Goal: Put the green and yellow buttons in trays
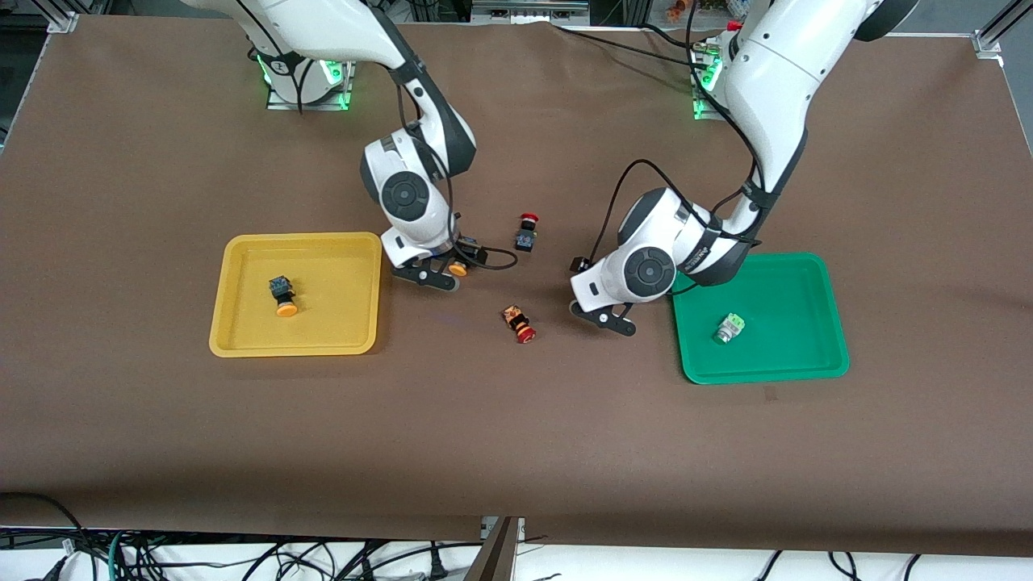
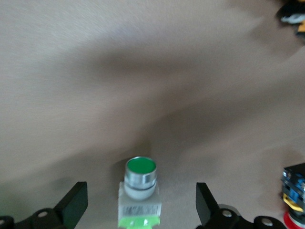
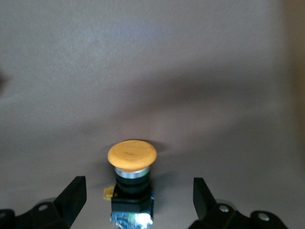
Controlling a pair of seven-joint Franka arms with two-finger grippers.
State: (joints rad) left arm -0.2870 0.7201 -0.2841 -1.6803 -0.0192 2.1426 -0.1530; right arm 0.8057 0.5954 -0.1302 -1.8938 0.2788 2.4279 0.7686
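Observation:
My left gripper (image 1: 604,316) (image 2: 140,200) is low over the brown table beside the green tray (image 1: 815,274) and stands open. A silvery green button (image 2: 139,191) lies on the table between its fingers, untouched; the hand hides it in the front view. A second green button (image 1: 730,328) lies in the green tray. My right gripper (image 1: 436,276) (image 3: 138,188) is open beside the yellow tray (image 1: 242,323), with a yellow button (image 1: 457,269) (image 3: 132,176) on the table between its fingers. Another yellow button (image 1: 282,295) lies in the yellow tray.
Two red-capped switches lie on the table between the arms: one (image 1: 526,231) farther from the front camera, one (image 1: 519,323) (image 2: 295,198) nearer, close to my left gripper. Cables hang from both wrists.

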